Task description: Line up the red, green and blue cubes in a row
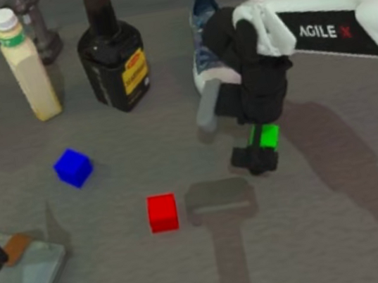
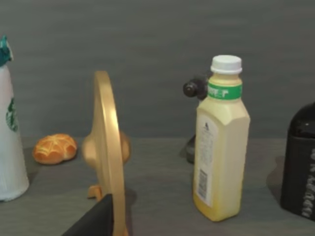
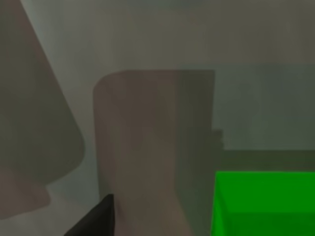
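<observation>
Green cube [image 1: 268, 135] is at right hand [image 1: 259, 146], right of red cube [image 1: 162, 212]. Blue cube [image 1: 73, 167] lies well left. Left hand is empty.

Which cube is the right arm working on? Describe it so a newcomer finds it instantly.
Start at the white right arm reaching in from the top view's right. Below its black wrist, the right claw is at the small bright green cube. The red cube and blue cube sit free, further left.
</observation>
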Available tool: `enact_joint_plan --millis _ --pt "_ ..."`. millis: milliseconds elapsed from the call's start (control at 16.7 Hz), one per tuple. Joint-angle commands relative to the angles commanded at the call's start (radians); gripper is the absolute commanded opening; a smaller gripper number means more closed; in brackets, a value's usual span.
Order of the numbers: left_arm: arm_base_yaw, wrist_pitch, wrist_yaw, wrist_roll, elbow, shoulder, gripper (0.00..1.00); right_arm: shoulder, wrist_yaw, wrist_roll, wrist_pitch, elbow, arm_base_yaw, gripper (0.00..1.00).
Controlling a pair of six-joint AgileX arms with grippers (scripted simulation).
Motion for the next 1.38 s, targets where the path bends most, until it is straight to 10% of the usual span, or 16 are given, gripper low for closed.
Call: enact_joint_plan --millis 300,1080,1380 --pt "0.0 0.0 0.0 0.0 0.0 0.0 1.0 0.006 0.0 0.0 0.018 -0.013 0.0 1.0" --pt "0.0 0.0 0.0 0.0 0.0 0.0 1.0 0.006 0.0 0.0 0.018 -0.013 0.0 0.02" --pt "0.0 0.0 0.0 0.0 0.0 0.0 1.0 0.006 0.0 0.0 0.018 -0.013 0.0 0.0"
